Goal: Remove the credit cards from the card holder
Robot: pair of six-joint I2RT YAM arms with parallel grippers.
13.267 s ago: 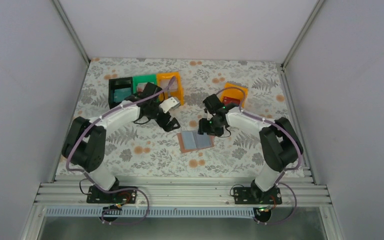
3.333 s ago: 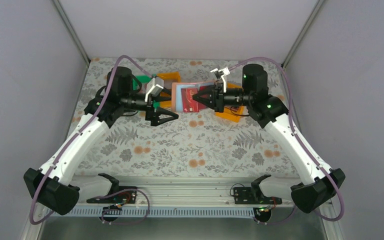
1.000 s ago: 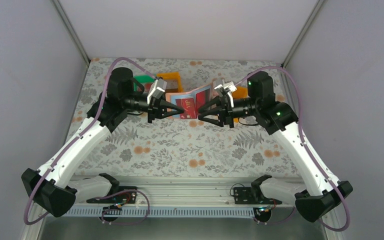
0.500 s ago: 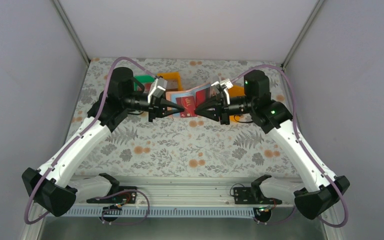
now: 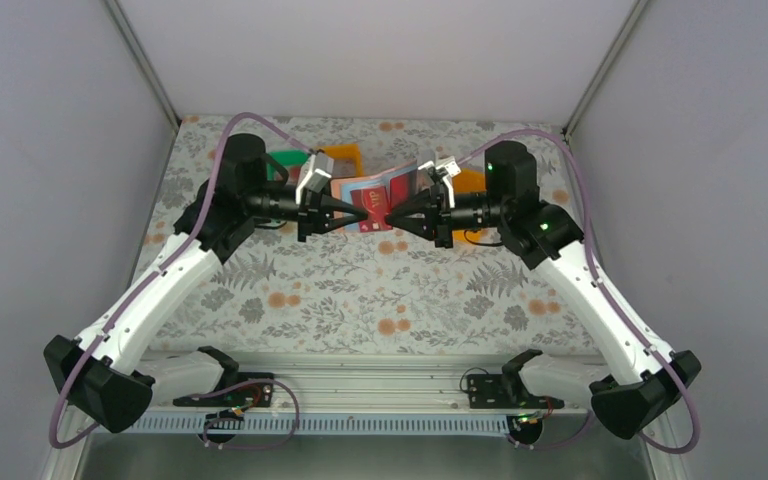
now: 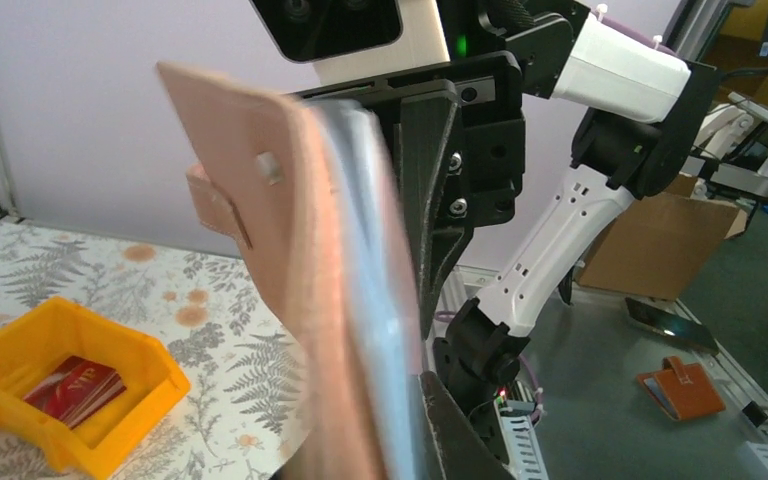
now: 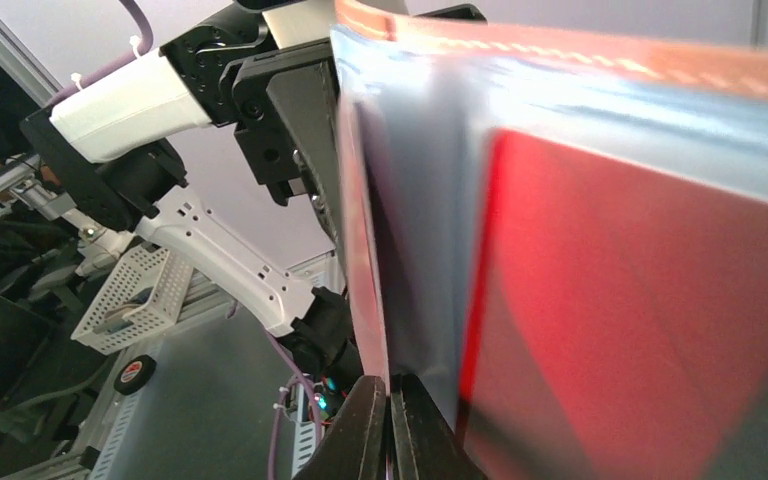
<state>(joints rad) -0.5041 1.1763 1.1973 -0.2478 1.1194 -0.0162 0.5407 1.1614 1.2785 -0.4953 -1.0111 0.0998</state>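
Observation:
The card holder hangs open in the air between both arms, brownish-pink outside with pale blue sleeves. My left gripper is shut on its left leaf. The left wrist view sees the holder edge-on, and one dark finger shows beside it. My right gripper comes from the right, shut on the thin edge of a dark red credit card in a sleeve. Its jaws are pressed together on that edge. A second red card fills the sleeve beside it, and the red card also shows from above.
An orange bin stands behind the right gripper. It appears in the left wrist view as the orange bin with a red card inside. A green bin and another orange bin stand at the back left.
My right gripper has moved left onto the card's edge and gone from open to shut. The left gripper has closed on the holder.

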